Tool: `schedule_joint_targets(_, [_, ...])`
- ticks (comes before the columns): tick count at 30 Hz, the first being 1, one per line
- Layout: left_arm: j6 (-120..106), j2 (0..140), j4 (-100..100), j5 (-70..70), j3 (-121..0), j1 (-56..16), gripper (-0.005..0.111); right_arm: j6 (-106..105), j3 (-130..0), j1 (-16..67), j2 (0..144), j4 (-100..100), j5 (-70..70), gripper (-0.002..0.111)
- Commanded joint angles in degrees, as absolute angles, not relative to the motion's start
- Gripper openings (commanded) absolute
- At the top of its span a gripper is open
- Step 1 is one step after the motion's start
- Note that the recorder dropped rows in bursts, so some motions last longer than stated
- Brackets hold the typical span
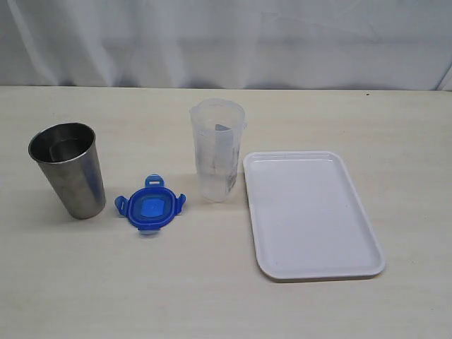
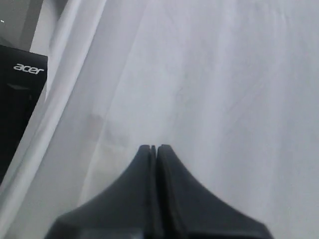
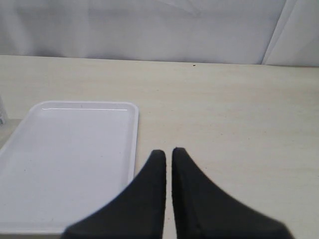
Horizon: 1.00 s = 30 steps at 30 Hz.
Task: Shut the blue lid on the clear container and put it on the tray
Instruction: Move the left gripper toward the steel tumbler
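The blue lid (image 1: pixel 150 204) is lying flat on the surface (image 1: pixel 212 289) between the steel tumbler (image 1: pixel 67 169) and the clear container (image 1: pixel 217 148), which is standing upright, uncapped, just beside the white tray (image 1: pixel 314 215). The left pincer (image 2: pixel 153 148) and the right pincer (image 3: pixel 168 152) are each sitting pressed together, pinching nothing.

Blue lid (image 1: pixel 150 204) on table, clear container (image 1: pixel 217 149) beside tray (image 1: pixel 312 215).

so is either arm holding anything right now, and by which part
Nothing is held: the left gripper and right gripper are shut empty; the blue lid lies untouched.
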<state>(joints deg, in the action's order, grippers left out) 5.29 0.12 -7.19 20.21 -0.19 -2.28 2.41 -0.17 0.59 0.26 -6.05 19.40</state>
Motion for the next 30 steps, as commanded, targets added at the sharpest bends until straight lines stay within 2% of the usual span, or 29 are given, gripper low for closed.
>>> schedule_joint_targets(1, [9.35,1.39,-7.94,23.25,-4.87,-2.7,0.001,2.56,0.0,0.66,0.0,-5.79,19.6,0.005])
schedule_joint_targets(3, [9.34,3.92,-5.71,25.01,-7.59,-2.7,0.008,2.56,0.0,0.66,0.0,-5.79,19.6,0.005])
schedule_joint_targets(5, [9.34,6.99,-2.63,27.59,-10.21,-2.7,0.022,2.56,0.0,0.66,0.0,-5.79,19.6,0.005])
schedule_joint_targets(7, [9.48,10.77,-1.88,29.23,-12.19,-2.7,0.044,2.56,0.0,0.66,0.0,-5.79,19.6,0.005])
schedule_joint_targets(10, [9.48,16.71,1.11,31.1,-13.48,-2.7,0.085,2.56,0.0,0.66,0.0,-5.79,19.6,0.005])
schedule_joint_targets(12, [11.0,20.49,4.14,31.38,-14.02,-2.7,0.104,2.56,0.0,0.66,0.0,-5.79,19.6,0.005])
schedule_joint_targets(24, [14.88,47.18,12.12,34.47,-14.11,-2.7,0.105,2.56,0.0,0.78,0.0,-5.79,19.6,0.005])
schedule_joint_targets(25, [15.03,52.97,14.44,36.64,-13.99,-2.7,0.105,2.56,0.0,0.78,0.0,-5.79,19.6,0.005])
schedule_joint_targets(30, [14.8,64.17,17.72,44.02,-13.37,-2.7,0.105,2.56,0.0,0.78,0.0,-5.79,19.6,0.005])
